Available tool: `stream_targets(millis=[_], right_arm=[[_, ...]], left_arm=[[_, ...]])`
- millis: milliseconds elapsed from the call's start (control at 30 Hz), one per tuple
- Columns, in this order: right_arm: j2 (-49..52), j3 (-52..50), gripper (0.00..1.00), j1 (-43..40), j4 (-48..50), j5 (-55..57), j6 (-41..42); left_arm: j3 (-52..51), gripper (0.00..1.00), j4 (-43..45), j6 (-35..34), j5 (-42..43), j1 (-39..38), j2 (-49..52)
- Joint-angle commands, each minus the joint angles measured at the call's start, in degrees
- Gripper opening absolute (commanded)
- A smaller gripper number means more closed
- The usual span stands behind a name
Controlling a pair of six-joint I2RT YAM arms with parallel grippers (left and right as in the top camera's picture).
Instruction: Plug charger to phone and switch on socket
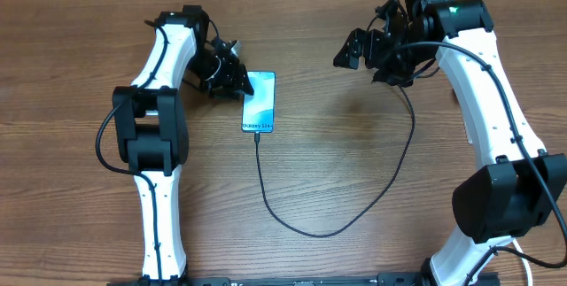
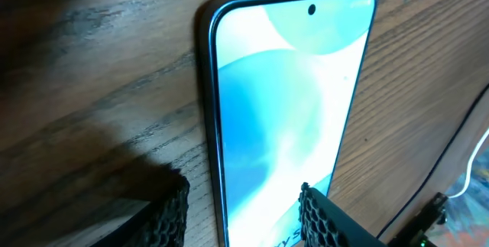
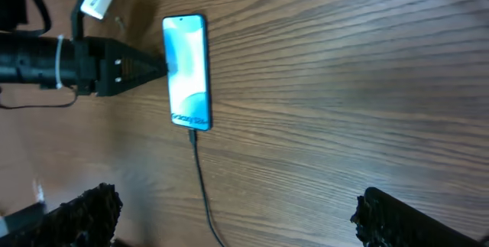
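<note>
Though charger's far end hidden — left jaws ajar at phone, right jaws wide.

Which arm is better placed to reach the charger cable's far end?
Right. The charger cable leaves the phone, loops across the table and runs to the open right gripper. The left gripper is beside the phone, far from that end.

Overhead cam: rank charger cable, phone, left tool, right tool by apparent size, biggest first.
1. Charger cable: longest span, though thin.
2. Right tool: looks bulkier, but it's raised nearer the camera, so unsure.
3. Left tool and phone: look about alike; not ranking them.
</note>
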Motion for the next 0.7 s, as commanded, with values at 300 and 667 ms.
stream_targets(millis=[300, 667], right_arm=[[-2.3, -0.3, 1.0, -2.3, -1.6, 21.6, 9.9], [-2.3, -0.3, 1.0, -23.1, -2.3, 22.8, 9.8]], left_arm=[[1.7, 0.84, -1.1, -0.8, -4.0, 1.1, -2.9], [6.4, 1.0, 2.6, -1.8, -12.8, 2.2, -20.5]])
